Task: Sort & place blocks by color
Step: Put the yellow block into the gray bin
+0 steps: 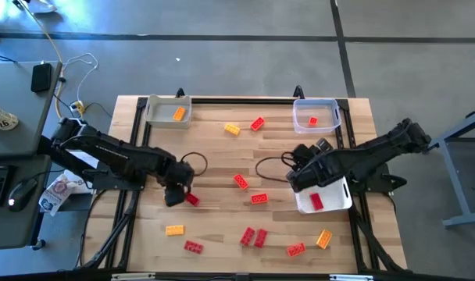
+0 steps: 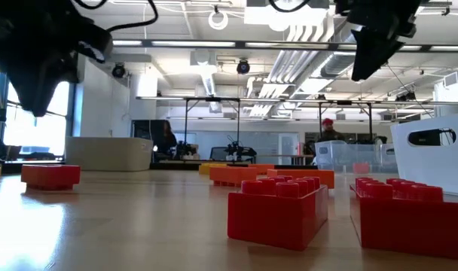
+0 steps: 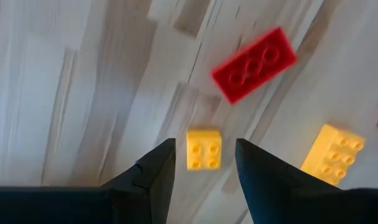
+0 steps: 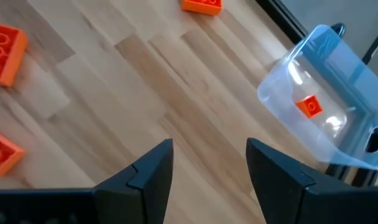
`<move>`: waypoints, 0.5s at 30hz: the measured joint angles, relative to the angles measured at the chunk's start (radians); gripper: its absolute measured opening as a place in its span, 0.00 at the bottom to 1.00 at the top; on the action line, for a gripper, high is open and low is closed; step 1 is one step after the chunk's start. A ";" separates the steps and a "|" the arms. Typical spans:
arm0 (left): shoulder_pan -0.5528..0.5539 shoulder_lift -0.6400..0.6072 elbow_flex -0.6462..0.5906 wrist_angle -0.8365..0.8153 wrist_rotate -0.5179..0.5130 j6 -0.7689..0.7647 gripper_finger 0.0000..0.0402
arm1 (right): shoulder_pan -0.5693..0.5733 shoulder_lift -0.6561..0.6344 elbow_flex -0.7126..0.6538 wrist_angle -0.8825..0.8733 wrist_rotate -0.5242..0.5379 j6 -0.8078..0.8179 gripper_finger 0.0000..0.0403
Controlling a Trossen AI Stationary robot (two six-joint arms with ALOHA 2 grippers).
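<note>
Several red, orange-red and yellow-orange blocks lie scattered flat on the wooden table. My left gripper (image 1: 175, 193) hangs open above the table's left middle, right beside a red block (image 1: 192, 200). In the left wrist view a small yellow block (image 3: 204, 149) lies on the wood below the gap of my left gripper (image 3: 204, 142), untouched, with a red block (image 3: 254, 64) and another yellow block (image 3: 333, 154) nearby. My right gripper (image 1: 294, 178) is open over bare wood at the table's right middle, beside a white tray (image 1: 335, 195) holding a red block (image 1: 316, 201).
A tray (image 1: 169, 112) at the far left holds a yellow-orange block. A clear tray (image 1: 316, 115) at the far right, the same clear tray (image 4: 319, 93) seen from the right wrist, holds an orange-red block (image 4: 310, 106). More blocks lie along the near edge (image 1: 253, 236). Cables loop beside both grippers.
</note>
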 joint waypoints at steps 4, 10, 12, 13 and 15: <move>-0.079 0.000 -0.030 0.007 -0.010 -0.092 0.38 | -0.037 0.000 0.000 0.037 -0.003 -0.083 0.47; -0.163 0.000 -0.099 0.029 -0.028 -0.232 0.38 | -0.070 0.000 -0.001 0.091 -0.006 -0.166 0.47; -0.176 0.000 -0.116 0.050 -0.030 -0.257 0.38 | -0.078 0.000 -0.001 0.102 -0.007 -0.187 0.47; -0.182 0.000 -0.122 0.058 -0.030 -0.265 0.38 | -0.083 0.000 -0.001 0.110 -0.011 -0.192 0.47; -0.191 0.000 -0.129 0.063 -0.030 -0.278 0.38 | -0.091 0.000 -0.001 0.122 -0.018 -0.207 0.47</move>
